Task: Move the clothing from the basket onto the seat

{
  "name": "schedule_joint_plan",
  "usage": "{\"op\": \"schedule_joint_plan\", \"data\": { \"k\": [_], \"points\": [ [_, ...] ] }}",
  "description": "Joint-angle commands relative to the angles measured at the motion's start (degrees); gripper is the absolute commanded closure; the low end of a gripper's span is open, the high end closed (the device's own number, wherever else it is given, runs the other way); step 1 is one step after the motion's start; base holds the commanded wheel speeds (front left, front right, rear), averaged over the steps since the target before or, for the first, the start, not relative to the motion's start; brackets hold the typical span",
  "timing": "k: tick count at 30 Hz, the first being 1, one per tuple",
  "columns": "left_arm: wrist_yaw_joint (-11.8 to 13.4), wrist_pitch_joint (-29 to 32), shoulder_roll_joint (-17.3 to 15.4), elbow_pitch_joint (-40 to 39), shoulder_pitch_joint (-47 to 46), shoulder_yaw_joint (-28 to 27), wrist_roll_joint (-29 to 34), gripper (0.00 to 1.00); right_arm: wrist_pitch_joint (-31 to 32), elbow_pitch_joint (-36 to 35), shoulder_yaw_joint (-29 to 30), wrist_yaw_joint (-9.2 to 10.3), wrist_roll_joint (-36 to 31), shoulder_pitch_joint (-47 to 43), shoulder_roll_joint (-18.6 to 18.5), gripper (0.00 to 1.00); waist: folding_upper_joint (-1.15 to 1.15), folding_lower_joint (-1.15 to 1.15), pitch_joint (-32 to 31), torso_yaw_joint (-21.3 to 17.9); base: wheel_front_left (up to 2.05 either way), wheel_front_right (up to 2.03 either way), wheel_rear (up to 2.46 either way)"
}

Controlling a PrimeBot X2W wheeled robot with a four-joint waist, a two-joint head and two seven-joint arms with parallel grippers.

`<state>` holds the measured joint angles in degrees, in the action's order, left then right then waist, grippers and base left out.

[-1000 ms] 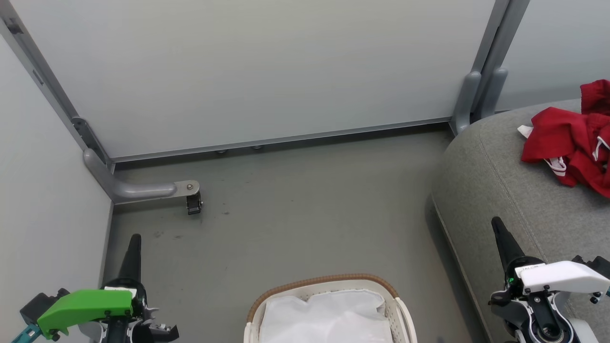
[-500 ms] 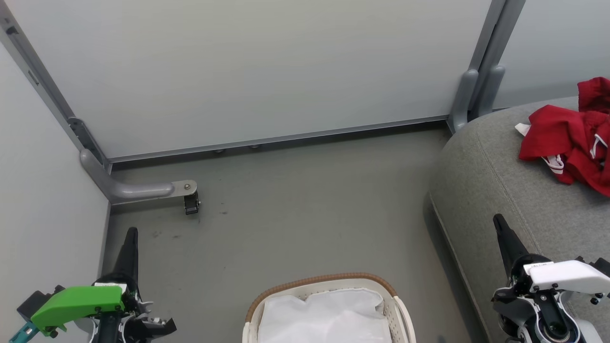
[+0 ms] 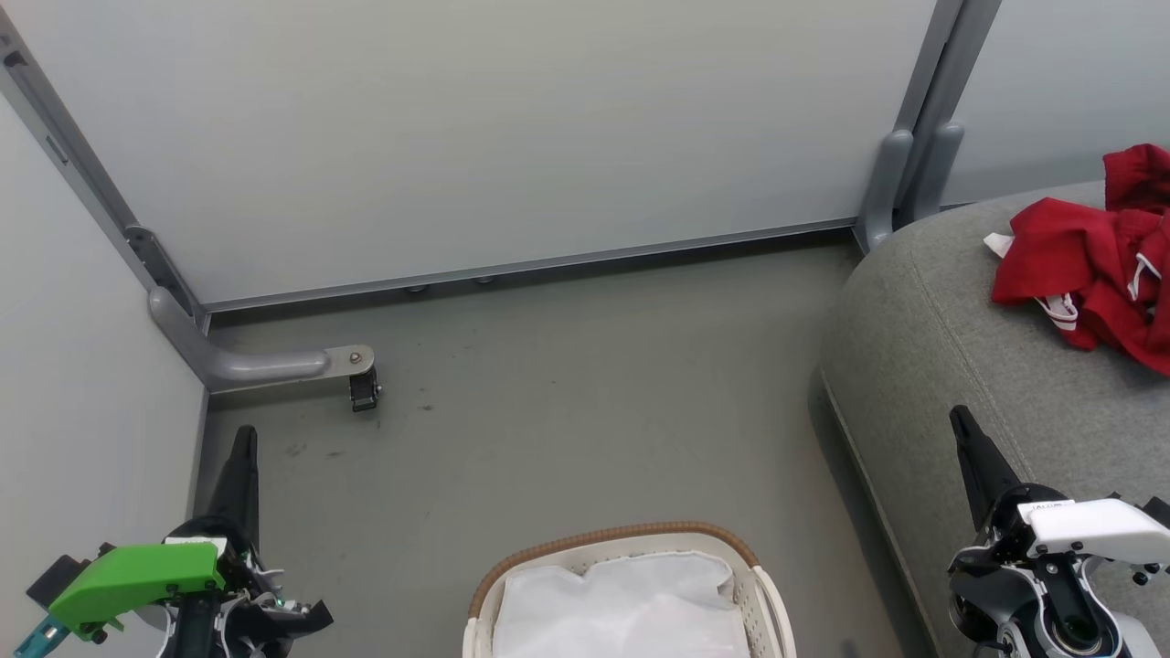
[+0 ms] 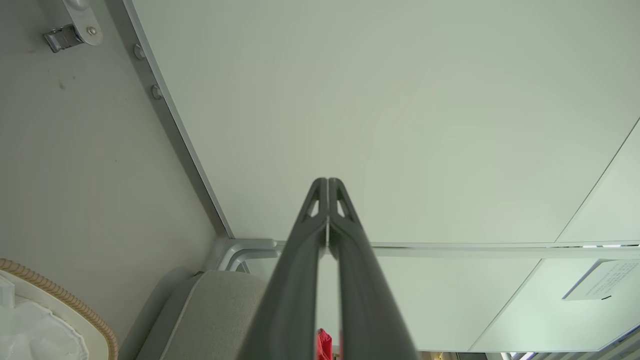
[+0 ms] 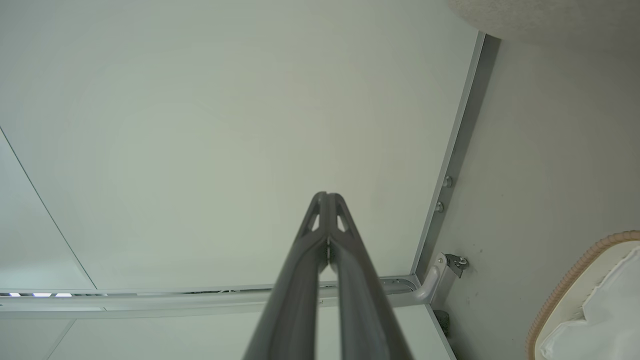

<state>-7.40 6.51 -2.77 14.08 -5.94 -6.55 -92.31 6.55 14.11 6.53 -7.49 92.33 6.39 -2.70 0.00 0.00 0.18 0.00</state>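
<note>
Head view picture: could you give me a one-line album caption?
Bright red garments lie on the big grey fabric seat; the white perforated tan-rimmed basket holds a white liner.

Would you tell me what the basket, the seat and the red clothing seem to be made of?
The basket looks like matte white plastic, given its perforated wall, with a tan woven rim, perhaps rattan. The seat appears upholstered in grey fabric, with a stitched seam. The clothing seems soft matte cloth, judging by its crumpled folds.
</note>
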Motion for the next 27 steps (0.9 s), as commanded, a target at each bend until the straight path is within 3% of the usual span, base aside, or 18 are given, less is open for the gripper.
{"op": "schedule_joint_plan", "data": {
  "k": [1,27],
  "points": [
    [-0.2,0.3,-0.2,-0.1,-0.6,-0.1,-0.2,1.00,0.2,-0.3,0.1,0.00,0.2,-0.4,-0.3,1.00,0.00,0.00,0.0,0.0,0.00,0.00,0.00],
    [-0.2,0.2,-0.2,-0.1,-0.6,-0.1,-0.2,1.00,0.2,-0.3,0.1,0.00,0.2,-0.4,-0.3,1.00,0.00,0.00,0.0,0.0,0.00,0.00,0.00]
  ]
}}
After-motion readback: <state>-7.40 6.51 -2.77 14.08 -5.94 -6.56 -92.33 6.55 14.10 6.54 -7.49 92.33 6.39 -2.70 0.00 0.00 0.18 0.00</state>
